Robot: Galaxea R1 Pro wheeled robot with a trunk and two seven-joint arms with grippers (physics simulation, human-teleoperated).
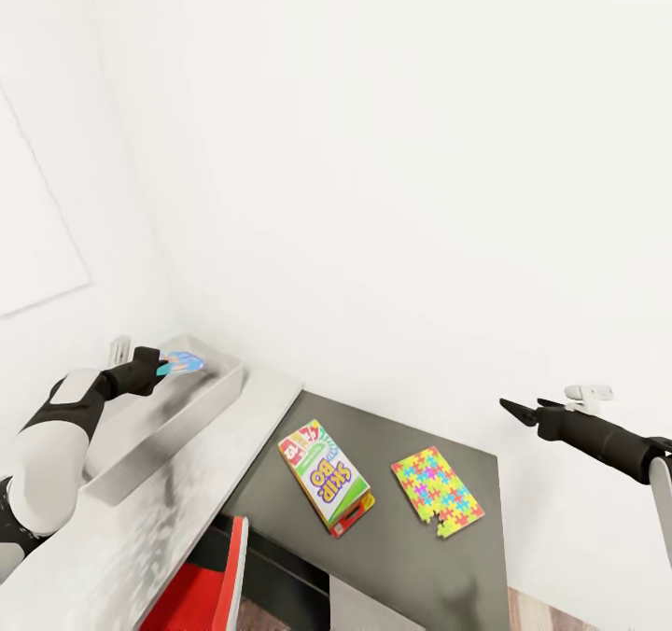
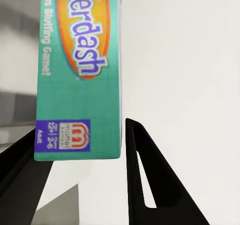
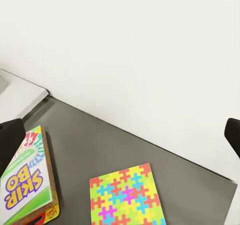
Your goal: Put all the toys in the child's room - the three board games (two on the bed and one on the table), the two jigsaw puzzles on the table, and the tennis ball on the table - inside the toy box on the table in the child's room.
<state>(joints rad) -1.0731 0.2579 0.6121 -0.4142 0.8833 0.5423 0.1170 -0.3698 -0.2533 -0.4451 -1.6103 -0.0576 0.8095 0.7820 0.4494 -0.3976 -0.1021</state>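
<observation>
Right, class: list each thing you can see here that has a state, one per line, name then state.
Left gripper: shut on the teal board game, above the toy box.
Right gripper: open, empty, in the air.
Skip-Bo box: flat on the dark desk section, untouched.
Jigsaw puzzle: flat beside it, apart, a piece loose at one corner.
Toy box: open-topped, on the light top.

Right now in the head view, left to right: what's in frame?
Left gripper holding a teal game box over the toy box → Skip-Bo box → jigsaw puzzle → right gripper, hanging open and empty beyond the dark-grey tabletop.
</observation>
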